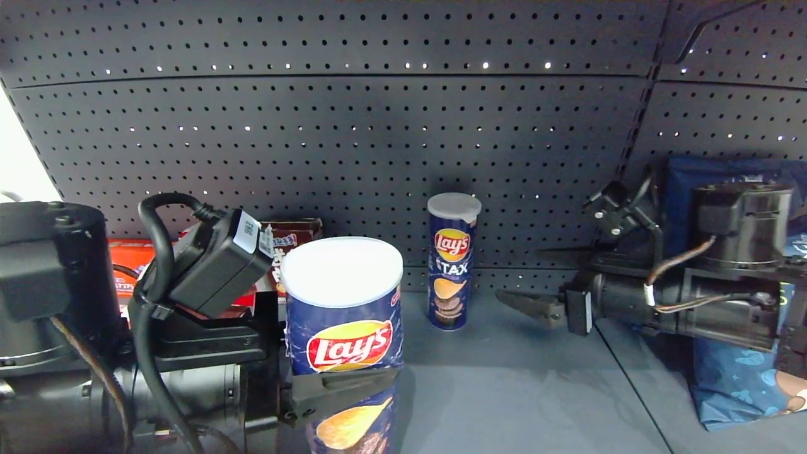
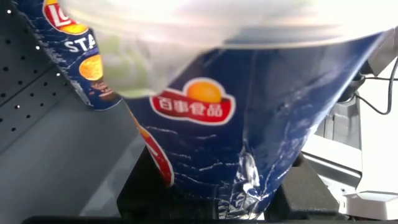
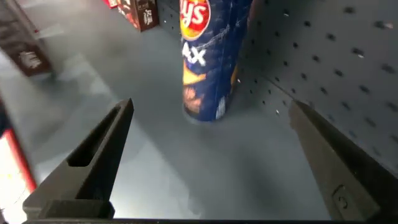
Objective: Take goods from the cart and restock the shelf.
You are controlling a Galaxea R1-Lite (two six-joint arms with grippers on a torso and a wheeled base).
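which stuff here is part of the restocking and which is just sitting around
Job: can in the left gripper; second can standing on the shelf.
Just there: red box, brown box, blue bag.

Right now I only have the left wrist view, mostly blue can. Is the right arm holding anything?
Observer: No. The right gripper is open and empty, fingers pointing toward the standing can on the shelf.
Operator: Is my can upright?
Observer: Yes, the held can stands upright in the left gripper.
Operator: Anything behind it?
Observer: Behind and left, a brown box and a red box by the pegboard.
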